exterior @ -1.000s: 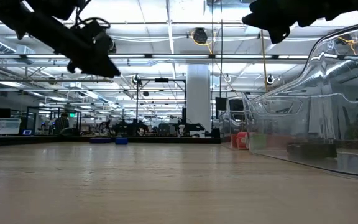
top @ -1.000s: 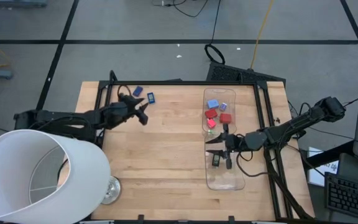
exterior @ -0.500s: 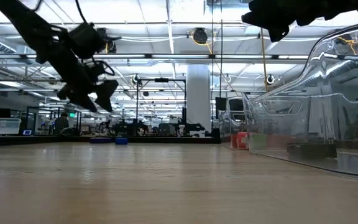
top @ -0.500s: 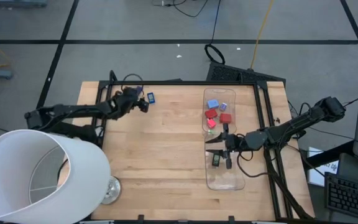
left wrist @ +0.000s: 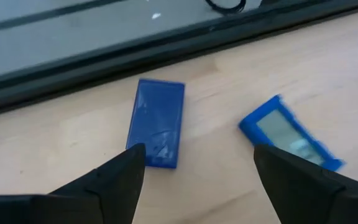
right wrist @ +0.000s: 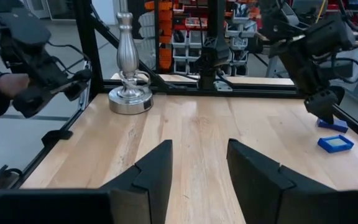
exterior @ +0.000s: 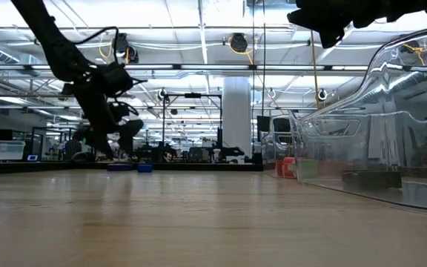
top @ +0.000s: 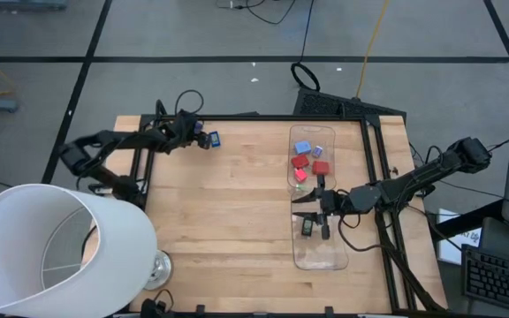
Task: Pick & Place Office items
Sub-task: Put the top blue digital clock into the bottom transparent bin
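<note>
Two blue office items lie flat on the wood near the table's far left corner: a dark blue block [left wrist: 157, 121] and a lighter blue piece with a grey face [left wrist: 288, 134], [top: 213, 140]. My left gripper [left wrist: 197, 171], [top: 197, 139] hovers just above them, tipped down and open. Its fingers stand either side of the gap between the two pieces and touch neither. My right gripper [top: 312, 209], [right wrist: 197, 165] hangs level and open over the clear tray [top: 318, 256]. In the tray lie red [top: 300, 162], light blue [top: 303, 147] and green [top: 300, 175] pieces and a dark one [top: 307, 228].
A big white lampshade [top: 51, 252] fills the near left corner, with a metal lamp base [top: 155, 269] beside it. A black frame rail [top: 237, 117] runs along the table's far edge, right behind the blue pieces. Bare wood lies between the tray and the left arm.
My left gripper has swung toward the table's far left corner and come down over the two blue pieces, tipping downward. Its fingers have opened further.
</note>
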You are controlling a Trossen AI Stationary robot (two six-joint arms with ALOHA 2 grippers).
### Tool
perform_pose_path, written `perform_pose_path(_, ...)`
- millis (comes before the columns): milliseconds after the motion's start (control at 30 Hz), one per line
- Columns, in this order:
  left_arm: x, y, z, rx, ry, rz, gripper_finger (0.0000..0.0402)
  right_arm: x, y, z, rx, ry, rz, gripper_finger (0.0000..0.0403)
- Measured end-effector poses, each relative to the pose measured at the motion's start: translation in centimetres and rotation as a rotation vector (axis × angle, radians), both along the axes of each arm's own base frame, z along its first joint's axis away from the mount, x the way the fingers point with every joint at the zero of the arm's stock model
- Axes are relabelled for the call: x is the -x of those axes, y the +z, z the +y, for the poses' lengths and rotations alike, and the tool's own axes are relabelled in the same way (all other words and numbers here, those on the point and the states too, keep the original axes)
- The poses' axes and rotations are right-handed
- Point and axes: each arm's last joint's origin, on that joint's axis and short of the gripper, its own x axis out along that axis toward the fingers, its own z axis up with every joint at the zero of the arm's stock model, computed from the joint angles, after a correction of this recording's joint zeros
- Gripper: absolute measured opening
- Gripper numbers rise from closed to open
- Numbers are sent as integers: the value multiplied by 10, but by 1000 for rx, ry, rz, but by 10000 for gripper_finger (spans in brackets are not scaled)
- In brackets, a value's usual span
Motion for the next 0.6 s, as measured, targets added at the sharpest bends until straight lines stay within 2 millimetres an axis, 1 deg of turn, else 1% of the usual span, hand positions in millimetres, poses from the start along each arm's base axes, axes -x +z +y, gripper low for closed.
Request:
perform_pose_path(100, 1, -8, 5, 13, 9, 11, 289, 0, 0, 0, 1, 0, 1, 145)
perform_pose_path(300, -5, -10, 11, 14, 26, 28, 275, 0, -1, 0, -13, -1, 9, 142)
perform_pose_path(500, -5, 0, 18, -18, 94, 121, 264, 0, -1, 0, -14, -1, 12, 143)
perform_pose_path(600, -5, 6, 24, 7, 97, 123, 259, 0, -1, 0, -13, -1, 12, 142)
